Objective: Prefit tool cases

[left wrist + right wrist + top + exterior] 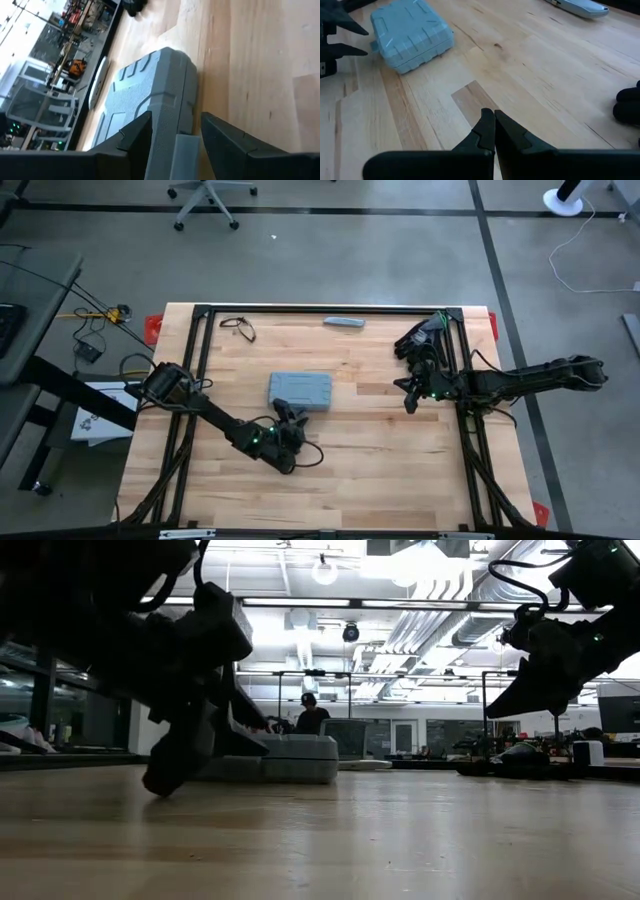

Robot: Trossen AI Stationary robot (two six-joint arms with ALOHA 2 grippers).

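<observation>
The blue-grey tool case [300, 390] lies flat and closed near the table's middle, ribbed lid up. It also shows in the right wrist view [412, 32]. My left gripper [287, 412] comes at the case's near long side, slanting down. It is open, and in its wrist view [175, 122] one finger [135, 137] stands over the lid edge. The other finger [225, 142] stands over the table beside the front wall. The small front latch [186, 152] sits between them. My right gripper [409, 402] hangs shut above the table, right of the case, holding nothing [493, 112]. My left gripper has its fingers on either side of the case's front edge by the latch [186, 152], coming slanting down from the table's near side. I cannot tell whether they touch the case. The case rests flat on the table.
A slim grey-blue bar [343, 322] lies near the far edge. A pair of black-framed glasses lies at the far left and a black heap [420, 340] at the far right. Bare wood spreads between case and right gripper. A person [312, 715] sits beyond the table.
</observation>
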